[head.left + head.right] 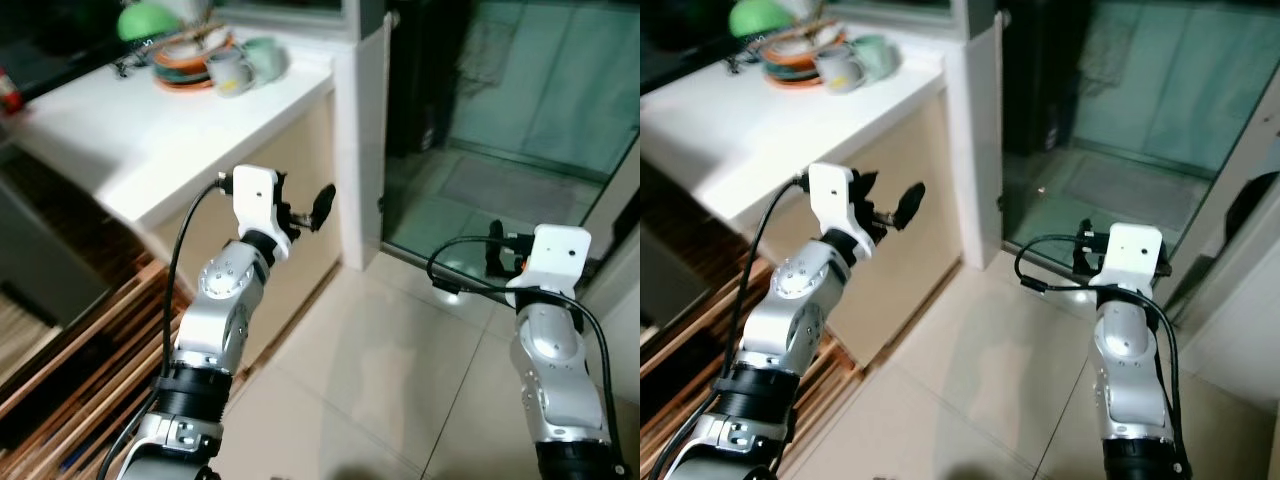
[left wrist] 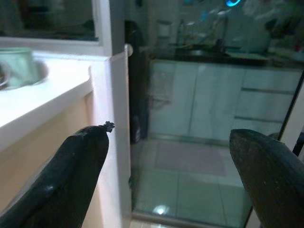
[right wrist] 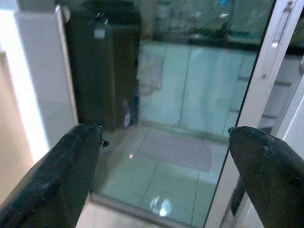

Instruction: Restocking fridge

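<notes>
Fridge [image 3: 102, 66]: dark, tall, upper centre, beside white counter [image 1: 150, 140]. Left gripper [image 2: 171, 156] and right gripper [image 3: 166, 156]: fingers apart, empty.

You get bright, even light on the white counter [image 1: 150, 150], nearly washed out along its top, while the room behind the glass door [image 1: 520, 90] sits dim and green-tinted. Small glints of reflected light lie on the floor [image 3: 156, 204] beyond that door. The dishes [image 1: 205, 60] on the counter are soft and slightly smeared. In both wrist views the fingers [image 2: 71, 175] are dark, fairly sharp shapes close to the lens, and the background beyond the door is hazy.
</notes>
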Tool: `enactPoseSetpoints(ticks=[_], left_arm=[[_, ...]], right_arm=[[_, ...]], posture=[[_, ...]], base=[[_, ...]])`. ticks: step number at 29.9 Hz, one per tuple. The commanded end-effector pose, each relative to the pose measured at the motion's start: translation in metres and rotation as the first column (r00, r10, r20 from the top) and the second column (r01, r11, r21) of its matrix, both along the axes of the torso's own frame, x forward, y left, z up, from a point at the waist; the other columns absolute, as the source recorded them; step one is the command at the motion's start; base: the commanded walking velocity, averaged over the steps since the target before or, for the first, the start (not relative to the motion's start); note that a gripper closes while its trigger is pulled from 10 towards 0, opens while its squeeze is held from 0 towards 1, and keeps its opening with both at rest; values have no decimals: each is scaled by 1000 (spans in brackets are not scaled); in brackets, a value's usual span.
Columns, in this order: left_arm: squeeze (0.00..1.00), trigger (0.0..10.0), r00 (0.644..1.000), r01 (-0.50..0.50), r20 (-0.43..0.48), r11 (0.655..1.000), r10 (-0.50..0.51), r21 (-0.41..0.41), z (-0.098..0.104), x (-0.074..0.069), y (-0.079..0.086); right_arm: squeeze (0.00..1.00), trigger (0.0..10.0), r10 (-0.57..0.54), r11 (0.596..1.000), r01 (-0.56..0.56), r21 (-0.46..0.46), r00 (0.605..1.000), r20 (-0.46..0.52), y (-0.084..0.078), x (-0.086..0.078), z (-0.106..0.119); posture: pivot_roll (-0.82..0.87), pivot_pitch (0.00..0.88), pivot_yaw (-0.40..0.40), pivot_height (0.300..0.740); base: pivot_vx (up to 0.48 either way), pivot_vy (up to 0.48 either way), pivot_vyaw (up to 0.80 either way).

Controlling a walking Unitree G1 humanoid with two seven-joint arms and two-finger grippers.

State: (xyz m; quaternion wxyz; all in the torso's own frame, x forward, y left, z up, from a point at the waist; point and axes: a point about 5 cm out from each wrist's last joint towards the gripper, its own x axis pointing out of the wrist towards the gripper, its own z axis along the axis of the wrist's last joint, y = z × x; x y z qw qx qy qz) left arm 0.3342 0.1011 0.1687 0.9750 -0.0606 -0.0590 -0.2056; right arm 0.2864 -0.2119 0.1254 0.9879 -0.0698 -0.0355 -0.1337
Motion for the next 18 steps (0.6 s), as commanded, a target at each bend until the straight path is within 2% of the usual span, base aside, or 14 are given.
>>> enactPoseSetpoints(ticks=[1,3,6,8,10,13,18], left_arm=[[0,10000,1000,-22,-16,1000,22,-8,-4,0,10],[0,10000,999,-24,-22,1000,24,-9,-6,0,10],[0,10000,995,-49,-86,998,51,32,-21,0,17],[0,10000,995,-49,-90,998,51,31,-22,0,18],[0,10000,990,-94,-104,995,96,27,-27,-1,29],[0,10000,987,-123,-107,992,123,6,-28,-4,33],[0,10000,987,-122,-110,993,121,-2,-29,-5,30]], right_arm=[[490,10000,26,1000,-26,9,1000,10,8,2,1],[490,10000,27,1000,-27,8,1000,9,9,2,1],[494,10000,35,999,-35,1,999,4,9,2,1],[498,10000,35,999,-35,0,999,4,9,2,1],[498,10000,43,999,-43,-8,999,-9,8,1,-1],[502,10000,59,998,-59,-14,998,-16,9,2,-1],[502,10000,72,997,-72,-21,997,-18,10,3,-1]], posture=[[-178,0,126,740],[-178,0,126,740],[-177,0,122,740],[-177,0,122,740],[-173,0,106,740],[-161,0,82,740],[-155,0,80,740]], base=[[480,0,-744],[240,0,-744],[0,0,-742],[0,0,-744],[0,0,-744],[0,0,-744],[0,0,-744]])
